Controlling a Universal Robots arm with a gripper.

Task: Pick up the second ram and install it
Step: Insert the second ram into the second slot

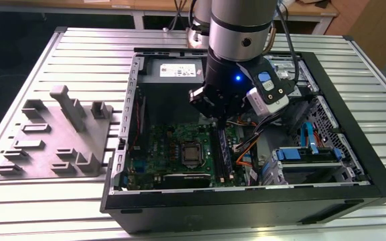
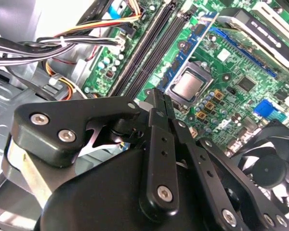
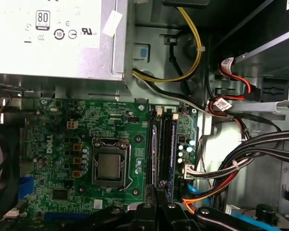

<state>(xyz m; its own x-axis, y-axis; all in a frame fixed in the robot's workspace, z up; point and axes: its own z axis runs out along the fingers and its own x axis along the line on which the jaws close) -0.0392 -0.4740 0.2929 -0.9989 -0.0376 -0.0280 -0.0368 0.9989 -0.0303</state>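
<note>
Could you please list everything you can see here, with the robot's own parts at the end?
table: one, silver, slatted, under everything
tray: one, grey, on the table, exterior view's left
computer case: one, black, open, mid-table
power supply: one, grey, inside the case
motherboard: one, green, flat in the case
CPU socket: one, silver, mid-board
memory slots: several, black, beside the socket
cables: many, yellow, orange, black, beside the board
fan: one, black, at the board's edge
arm: one, silver, above the case
gripper: one, black, over the memory slots

Motherboard (image 3: pixel 86 120): green, in the middle.
CPU socket (image 3: pixel 109 166): silver square.
Memory slots (image 3: pixel 163 144): long, black, beside it.
Gripper (image 3: pixel 157 190): pinched together, at the slots' end.
</note>
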